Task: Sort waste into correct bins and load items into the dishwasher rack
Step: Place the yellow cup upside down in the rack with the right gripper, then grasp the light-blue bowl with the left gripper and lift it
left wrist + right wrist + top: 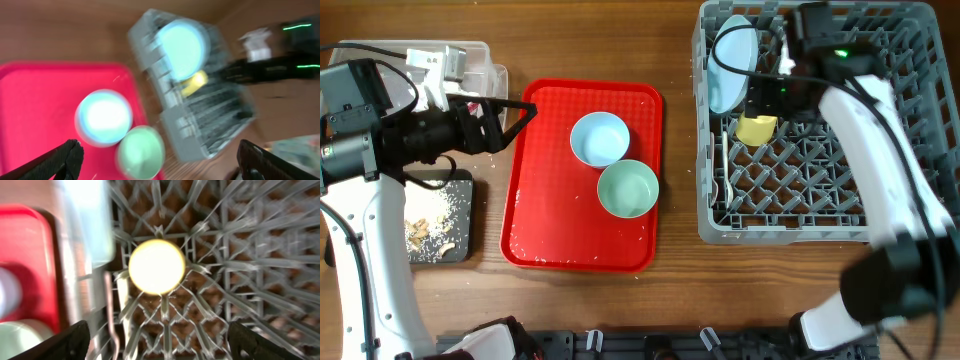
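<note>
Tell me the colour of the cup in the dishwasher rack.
Yellow. The cup shows it best in the overhead view.

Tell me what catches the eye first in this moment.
The bright red tray at centre, holding a pale blue bowl and a mint green bowl close together. To its right, the big grey dishwasher rack, with a pale blue plate propped on edge and a yellow cup beneath the open right gripper.

red tray (545,215), yellow cup (756,129), grey rack (820,215)
</note>
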You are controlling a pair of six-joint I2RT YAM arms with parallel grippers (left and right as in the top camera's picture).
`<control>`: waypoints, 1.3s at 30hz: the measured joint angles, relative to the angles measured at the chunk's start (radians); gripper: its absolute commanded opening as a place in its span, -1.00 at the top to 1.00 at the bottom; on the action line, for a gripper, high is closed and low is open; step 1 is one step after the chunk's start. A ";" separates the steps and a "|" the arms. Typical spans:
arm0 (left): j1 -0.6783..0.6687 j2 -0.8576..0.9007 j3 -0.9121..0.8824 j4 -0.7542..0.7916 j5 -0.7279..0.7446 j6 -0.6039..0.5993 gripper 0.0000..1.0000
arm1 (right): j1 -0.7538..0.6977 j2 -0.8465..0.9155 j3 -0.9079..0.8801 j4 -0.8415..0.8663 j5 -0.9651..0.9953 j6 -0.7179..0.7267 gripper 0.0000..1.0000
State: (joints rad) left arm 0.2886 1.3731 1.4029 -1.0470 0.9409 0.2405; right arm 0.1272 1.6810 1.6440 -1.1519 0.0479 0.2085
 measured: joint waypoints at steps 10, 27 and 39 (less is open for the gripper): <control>-0.360 0.129 -0.030 0.086 -0.692 -0.112 -0.99 | 0.000 -0.587 0.034 -0.077 -0.154 0.000 -0.85; -0.510 0.617 -0.062 0.375 -0.933 -0.202 0.92 | 0.000 -0.594 0.033 -0.144 -0.172 0.000 -0.85; -0.505 0.443 -0.018 0.337 -0.883 -0.262 0.92 | 0.044 -0.417 0.032 -0.109 -0.328 0.001 -0.78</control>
State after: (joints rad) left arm -0.2161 1.8156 1.3853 -0.7101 0.0578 -0.0219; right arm 0.1715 1.2636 1.6760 -1.2610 -0.2798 0.2092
